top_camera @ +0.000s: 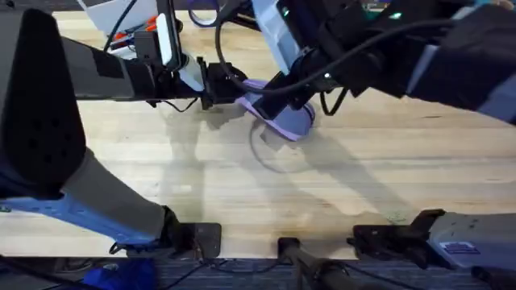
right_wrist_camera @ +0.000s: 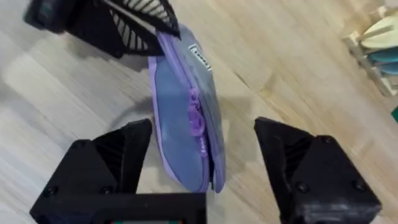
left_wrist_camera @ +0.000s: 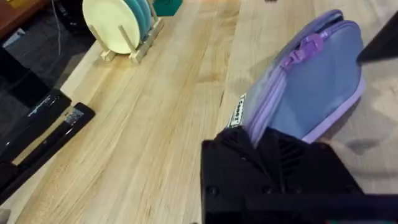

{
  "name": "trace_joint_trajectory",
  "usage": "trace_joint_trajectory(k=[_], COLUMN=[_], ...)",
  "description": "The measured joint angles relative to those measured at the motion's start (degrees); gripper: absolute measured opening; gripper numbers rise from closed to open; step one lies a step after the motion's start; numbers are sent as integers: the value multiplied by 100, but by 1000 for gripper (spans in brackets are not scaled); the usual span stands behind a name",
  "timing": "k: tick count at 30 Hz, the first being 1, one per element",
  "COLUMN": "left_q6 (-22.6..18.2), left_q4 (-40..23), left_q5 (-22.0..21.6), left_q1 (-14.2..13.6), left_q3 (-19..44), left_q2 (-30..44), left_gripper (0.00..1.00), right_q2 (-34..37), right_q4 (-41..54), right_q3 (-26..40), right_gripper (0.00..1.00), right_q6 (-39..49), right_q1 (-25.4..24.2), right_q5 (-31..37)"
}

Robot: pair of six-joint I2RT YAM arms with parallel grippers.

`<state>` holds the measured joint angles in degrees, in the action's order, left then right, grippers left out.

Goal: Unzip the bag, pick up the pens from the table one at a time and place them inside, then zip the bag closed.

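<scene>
The lavender bag [top_camera: 284,119] hangs tilted just above the table [top_camera: 363,177], casting a shadow below it. My left gripper [left_wrist_camera: 264,140] is shut on the bag's [left_wrist_camera: 323,81] labelled end, also seen from overhead as the left gripper [top_camera: 224,87]. The zipper looks partly open, with its purple pull [left_wrist_camera: 305,48] partway along. My right gripper [right_wrist_camera: 204,134] is open, one finger on each side of the bag [right_wrist_camera: 177,124], above the zipper pull [right_wrist_camera: 196,118]. From overhead, the right gripper [top_camera: 297,79] sits over the bag's far side. The pens are out of view.
A wooden rack of pale plates [left_wrist_camera: 121,25] stands at the table's far edge, visible also as the rack [right_wrist_camera: 379,43]. Black equipment [left_wrist_camera: 37,130] lies beyond the table's side edge. Bare wood stretches across the near half of the table.
</scene>
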<state>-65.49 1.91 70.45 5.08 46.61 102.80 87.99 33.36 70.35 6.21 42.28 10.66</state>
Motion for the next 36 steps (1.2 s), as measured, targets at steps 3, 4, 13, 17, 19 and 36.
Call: trace_joint_trajectory(k=[3,4,13,17,19,36], left_q6=[0,0,0,0,0,0], left_q4=[0,0,0,0,0,-17], left_q5=[-1,-1,-1,-1,0,5], left_q1=[0,0,0,0,0,11], left_q3=[0,0,0,0,0,-2], left_q2=[0,0,0,0,0,1], left_gripper=[43,42,43,43,43,43], right_q2=[117,138,341,451,513,515], right_q4=[-25,-43,-168,-168,-168,-196], right_q3=[0,0,0,0,0,0], right_gripper=[909,900,849,832,758,131], right_q6=[29,39,86,93,109,130], right_q1=[74,108,245,245,245,207], right_q5=[1,0,-17,-17,-15,176])
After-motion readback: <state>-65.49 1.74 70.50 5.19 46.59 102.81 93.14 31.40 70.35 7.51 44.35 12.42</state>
